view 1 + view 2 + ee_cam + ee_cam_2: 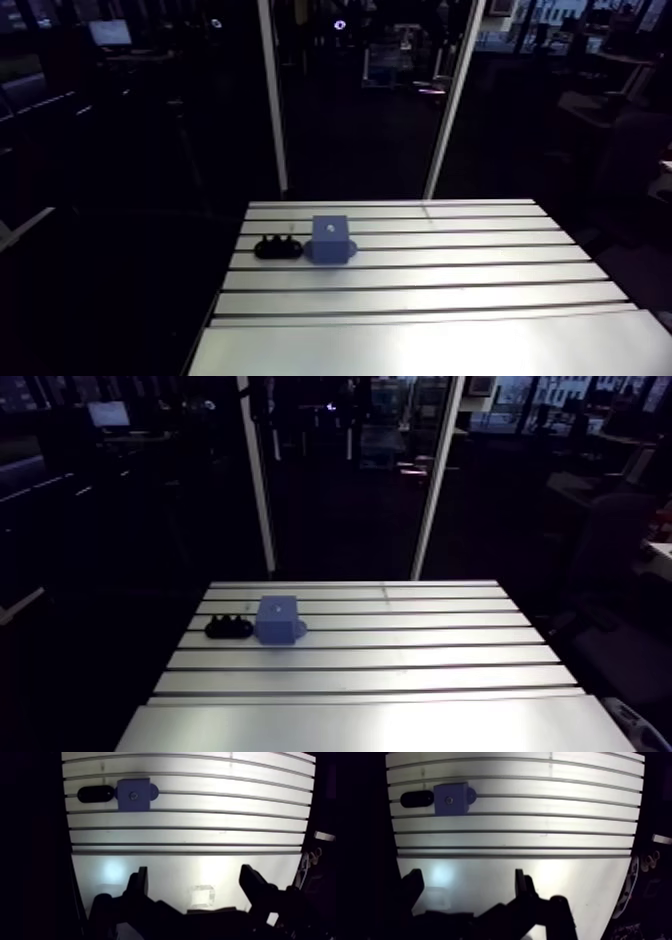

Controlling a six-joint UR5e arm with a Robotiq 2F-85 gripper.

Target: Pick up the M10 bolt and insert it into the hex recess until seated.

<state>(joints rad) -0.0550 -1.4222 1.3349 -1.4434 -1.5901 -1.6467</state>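
Note:
A blue block [330,239] stands toward the table's far left, with a small round spot in the middle of its upper face [133,795]. Touching its left side is a black oblong holder [278,247] with small dark knobs on top; I cannot make out a separate bolt. In the wrist view my gripper [195,874] hangs open over the near, smooth part of the table, well short of the block and a little to its right. Nothing is between its two dark fingers [140,884]. The gripper does not show in the arm view.
The slotted aluminium table [420,290] has several grooves running across it and a smooth strip at the near edge. Two white upright posts [272,100] stand behind its far edge. The table's left edge lies close to the black holder.

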